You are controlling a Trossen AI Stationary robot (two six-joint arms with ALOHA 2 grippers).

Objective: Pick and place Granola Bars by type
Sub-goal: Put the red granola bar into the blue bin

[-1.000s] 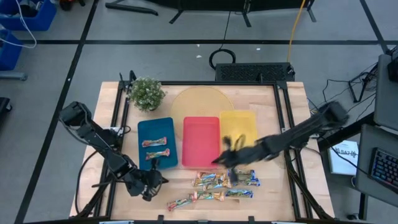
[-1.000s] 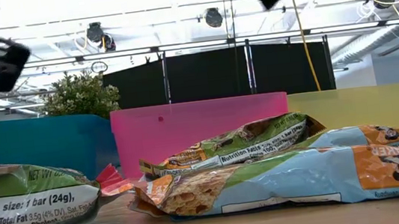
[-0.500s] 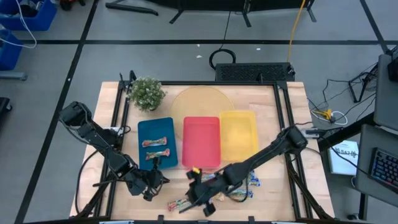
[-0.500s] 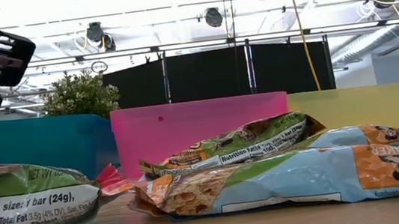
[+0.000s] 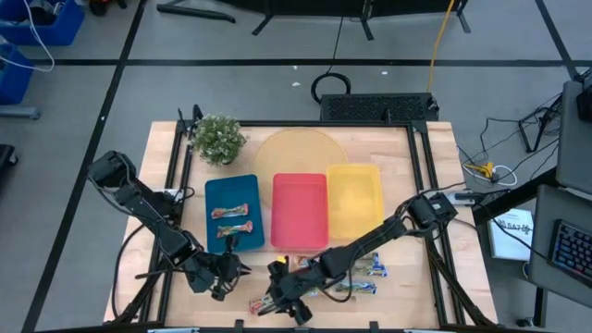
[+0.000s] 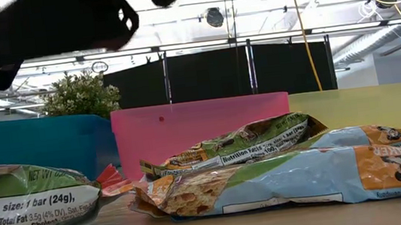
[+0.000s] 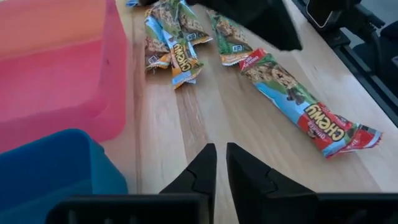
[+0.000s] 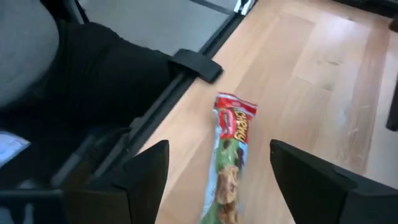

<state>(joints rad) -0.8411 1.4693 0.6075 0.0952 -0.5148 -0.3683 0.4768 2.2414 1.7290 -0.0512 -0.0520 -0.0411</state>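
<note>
- The right gripper [image 5: 277, 301] is sweeping across to the near left part of the table; a second ago it was up by the yellow tray [image 5: 354, 199], half a second ago near the middle of the near edge, and now it is hanging over the red-and-green bar [image 5: 268, 301] that lies at the left end of the pile.
- Its fingers are spread wide, with that bar [image 8: 231, 155] lying on the wood between them, not yet touched. This is looking like the approach for the next pick.
- The left gripper [image 5: 225, 273] is waiting just off the near corner of the blue tray [image 5: 233, 211], unmoved over the last second, its fingers [image 7: 199, 171] pressed nearly together and holding nothing.
- Two bars [image 5: 231, 220] are already lying in the blue tray; the red tray [image 5: 300, 208] and the yellow tray are showing no bars.
- The remaining pile of bars [image 5: 356, 276] is lying on the wood in front of the red and yellow trays, partly under the right arm.
- Edges: the chosen bar is lying near the table's front edge and close to the dark frame rail [image 8: 193, 62], so a careless push could be sending it off the wood.
- Room: the two grippers are now near each other, so the lift toward the trays is needing care. The wood right around the bar has another bar's end on it.
</note>
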